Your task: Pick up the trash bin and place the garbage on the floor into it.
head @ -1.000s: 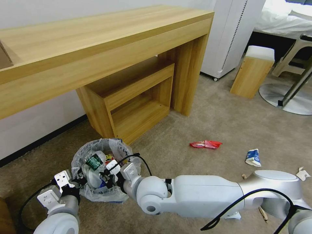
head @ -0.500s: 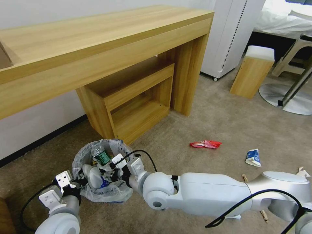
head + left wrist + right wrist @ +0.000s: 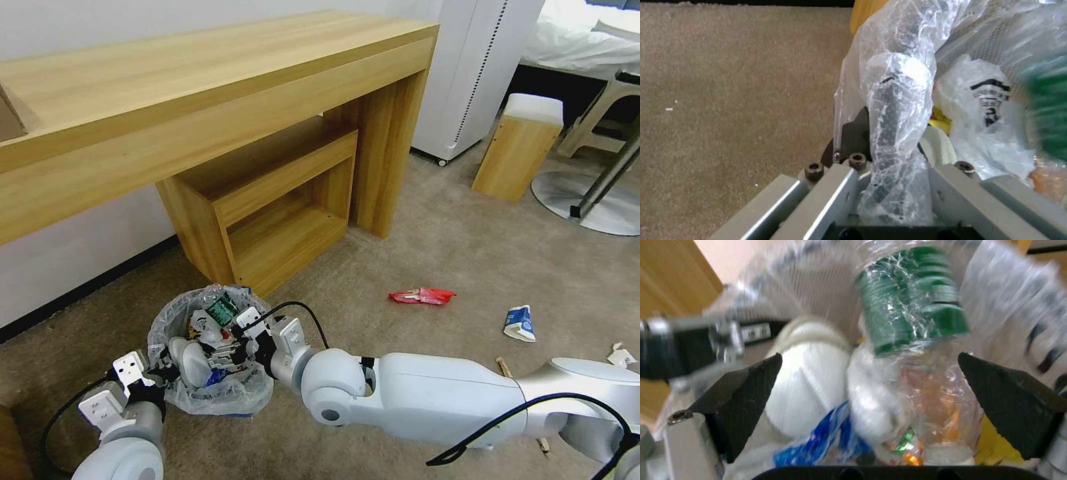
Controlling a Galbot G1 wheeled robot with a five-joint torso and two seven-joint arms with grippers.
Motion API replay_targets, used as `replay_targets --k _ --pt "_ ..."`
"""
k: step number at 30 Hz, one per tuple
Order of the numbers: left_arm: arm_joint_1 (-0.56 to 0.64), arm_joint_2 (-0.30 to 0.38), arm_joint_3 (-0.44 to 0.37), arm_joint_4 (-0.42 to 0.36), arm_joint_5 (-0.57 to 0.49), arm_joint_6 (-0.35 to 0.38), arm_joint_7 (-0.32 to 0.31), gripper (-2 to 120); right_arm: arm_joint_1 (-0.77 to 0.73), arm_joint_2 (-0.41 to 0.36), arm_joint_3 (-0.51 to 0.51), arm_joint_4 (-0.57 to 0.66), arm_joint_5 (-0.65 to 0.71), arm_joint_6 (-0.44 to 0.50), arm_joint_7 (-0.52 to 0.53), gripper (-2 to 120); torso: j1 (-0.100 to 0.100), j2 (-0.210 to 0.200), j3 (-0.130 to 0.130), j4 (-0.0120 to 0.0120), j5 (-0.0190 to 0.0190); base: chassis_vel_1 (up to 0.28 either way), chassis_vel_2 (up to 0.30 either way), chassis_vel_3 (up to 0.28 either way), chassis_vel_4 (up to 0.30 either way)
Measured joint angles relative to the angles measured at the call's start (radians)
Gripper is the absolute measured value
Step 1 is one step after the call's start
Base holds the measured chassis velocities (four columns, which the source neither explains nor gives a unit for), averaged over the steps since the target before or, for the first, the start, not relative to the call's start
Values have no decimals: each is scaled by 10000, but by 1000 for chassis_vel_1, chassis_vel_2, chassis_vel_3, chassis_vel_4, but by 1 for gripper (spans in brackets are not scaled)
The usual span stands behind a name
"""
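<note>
Bottle (image 3: 221, 309) shifted toward bin's far rim; right gripper (image 3: 230, 345) jaws spread, left gripper (image 3: 162, 375) pinching rim; liner probably snags.

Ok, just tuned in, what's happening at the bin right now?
The left gripper is shut on the bag-covered rim of the small round bin lined with crinkly translucent plastic. The right gripper is open over the bin's mouth, with the green-label bottle lying inside. A red wrapper and a blue-white carton lie on the beige carpet.
</note>
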Motion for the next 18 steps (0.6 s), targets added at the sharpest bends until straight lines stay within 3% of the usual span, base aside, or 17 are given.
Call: replay_targets --k 9,18 --pt "60 -97 -8 -21 98 -33 26 1 120 167 -317 125 427 -271 353 100 0 0 0 1 0 0 0 0 0" --pt "-140 -46 -8 198 48 -23 35 1 -145 -703 813 933 -246 506 -269 100 0 0 1 -1 0 0 0 0 0"
